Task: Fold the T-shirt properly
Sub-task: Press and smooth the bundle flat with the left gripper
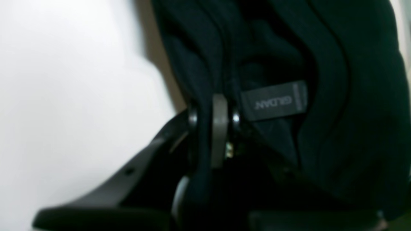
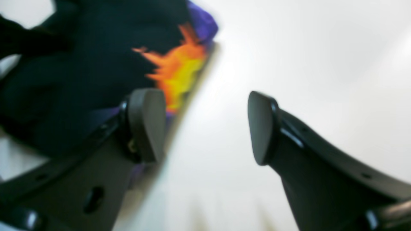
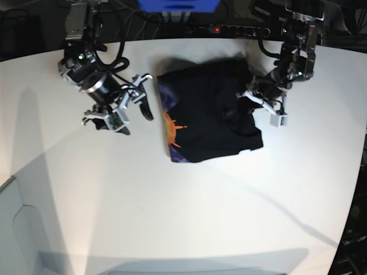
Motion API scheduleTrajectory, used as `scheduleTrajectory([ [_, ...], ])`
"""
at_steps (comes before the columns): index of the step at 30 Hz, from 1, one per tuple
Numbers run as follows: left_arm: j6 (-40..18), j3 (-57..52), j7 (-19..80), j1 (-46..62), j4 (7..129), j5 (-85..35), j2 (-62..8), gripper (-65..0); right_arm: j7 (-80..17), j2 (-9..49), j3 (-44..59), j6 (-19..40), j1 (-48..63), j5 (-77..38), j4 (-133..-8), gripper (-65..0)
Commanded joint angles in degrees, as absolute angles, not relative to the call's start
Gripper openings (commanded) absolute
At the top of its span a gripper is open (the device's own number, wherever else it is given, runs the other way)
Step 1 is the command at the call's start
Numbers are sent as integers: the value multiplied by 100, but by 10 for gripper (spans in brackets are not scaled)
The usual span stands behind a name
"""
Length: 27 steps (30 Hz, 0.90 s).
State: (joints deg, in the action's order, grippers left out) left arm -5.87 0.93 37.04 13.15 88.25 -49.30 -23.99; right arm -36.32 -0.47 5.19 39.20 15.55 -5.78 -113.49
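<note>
Black T-shirt (image 1: 337, 96) fabric is clamped between your left fingers (image 1: 213, 118), label just beside; a thin pinch could slip. Right wrist: right fingers (image 2: 205, 128) apart, empty, orange print beside one pad. Base: shirt bunched, half-folded on the counter (image 3: 183, 217) between both arms.

A white table (image 3: 189, 206) carries the scene, its surface smooth and evenly lit, with soft shadows across the near side. A black T-shirt (image 3: 212, 114) lies bunched directly on it, near the far edge and about midway along it, with an orange-and-purple print (image 3: 172, 129) along one side.
</note>
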Motion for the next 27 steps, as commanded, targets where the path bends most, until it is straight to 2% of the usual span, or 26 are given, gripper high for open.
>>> scheduleTrajectory([
  [1,-673,303,3943,1086,8699,-4822,-2554,-650,-3468,-127,637,4000,1455,-681,-11451,-244],
  [5,-1341,1385,4286,-119,7987,-4637,-2897,-650,-3468,-374,1218,4000,1297,-655,-11442,-244],
  [10,-2387,3073,4295,-1499,7389,-3310,-2870,-650,-3468,-479,1578,4000,1200,-655,-11442,-245],
  [13,-3116,3934,4295,-2141,7196,-2404,-2571,-650,-3468,-479,1657,4000,1191,-655,-11442,-245],
  [17,-3943,4338,4295,-2536,7002,-1218,-1956,-650,-3468,-479,1798,4000,1191,-646,-11442,-245],
  [22,-4000,4646,4286,-2932,6703,-127,-1156,-650,-3468,-479,1956,4000,1226,-646,-11442,-246],
  [27,-4000,5121,4286,-3257,6492,154,-673,-650,-3468,-479,2097,4000,1244,-646,-11442,-246],
])
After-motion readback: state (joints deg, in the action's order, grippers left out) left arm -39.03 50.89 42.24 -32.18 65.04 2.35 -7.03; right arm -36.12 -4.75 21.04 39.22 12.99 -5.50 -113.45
